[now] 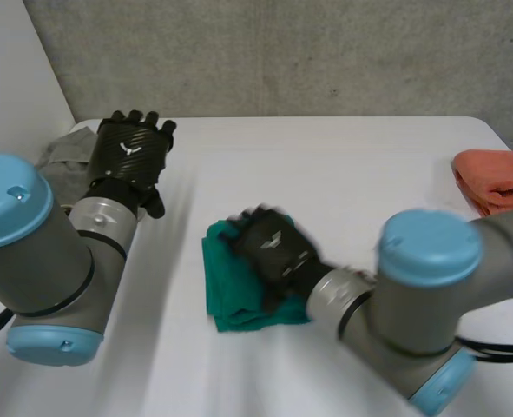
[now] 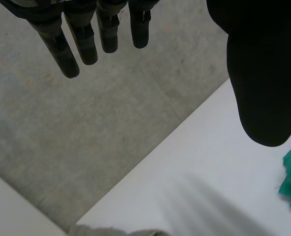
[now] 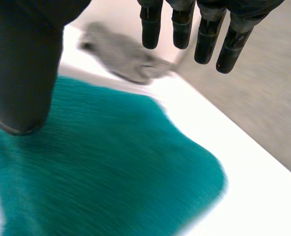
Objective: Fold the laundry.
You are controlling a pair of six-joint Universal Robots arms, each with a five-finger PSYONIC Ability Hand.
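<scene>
left hand point(image 1: 133, 149) raised, fingers straight — right hand point(image 1: 272, 252) low, fingers straight too

Probably a robotics lab: a bare grey concrete wall point(image 1: 282, 52) stands behind a plain white table point(image 1: 343, 165) worked by a left arm point(image 1: 30, 252) and right arm point(image 1: 421, 295), with a grey cloth point(image 1: 65, 152) far left, a teal cloth point(image 1: 230, 300) mid-table and an orange cloth point(image 1: 499, 178) far right.

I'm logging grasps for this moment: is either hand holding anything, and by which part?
Nothing is held. The right hand is over the green cloth with fingers straight, not curled round it; the left hand is open near the grey cloth.
</scene>
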